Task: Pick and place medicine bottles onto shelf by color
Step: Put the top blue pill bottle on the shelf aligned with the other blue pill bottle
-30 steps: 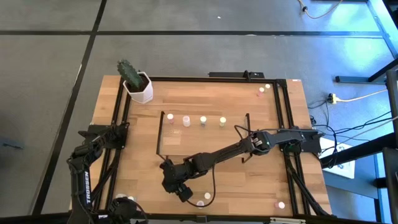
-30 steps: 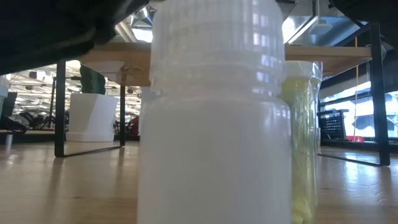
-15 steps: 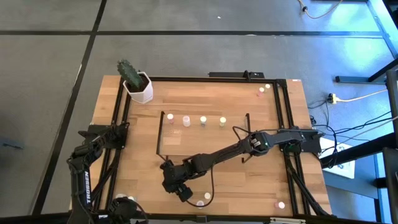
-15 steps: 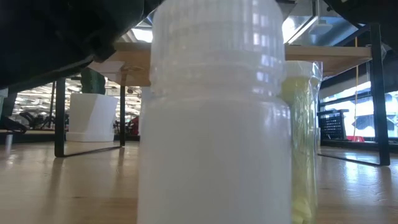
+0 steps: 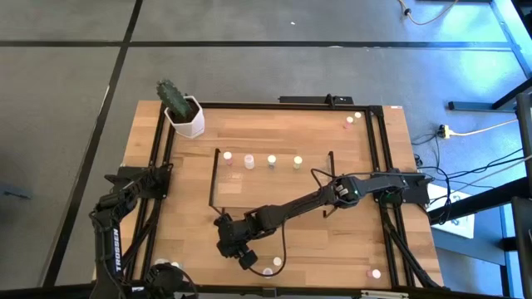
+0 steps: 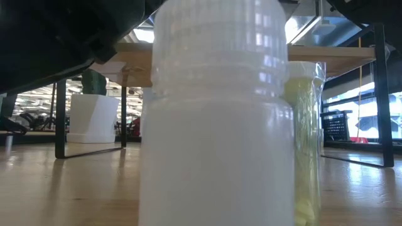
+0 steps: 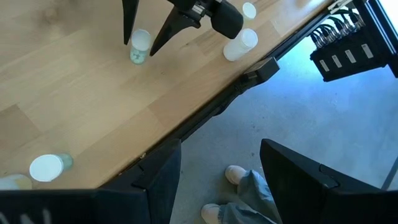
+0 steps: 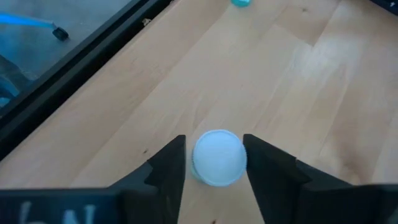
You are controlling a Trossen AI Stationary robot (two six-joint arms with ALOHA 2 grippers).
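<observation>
Light: even and bright over my table [image 5: 349, 166], with a blue cast at the floor's right.
Glare: window brightness behind the white bottle [image 6: 217, 119] in my low view.
Blur: that bottle filled the frame, soft-edged.
Shadows: faint beneath my right gripper [image 8: 214, 163].

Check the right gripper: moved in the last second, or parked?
Parked. In the high view the right gripper has stayed near the table's front edge, closing around a pale-capped bottle; the shelf hasn't shifted.
</observation>
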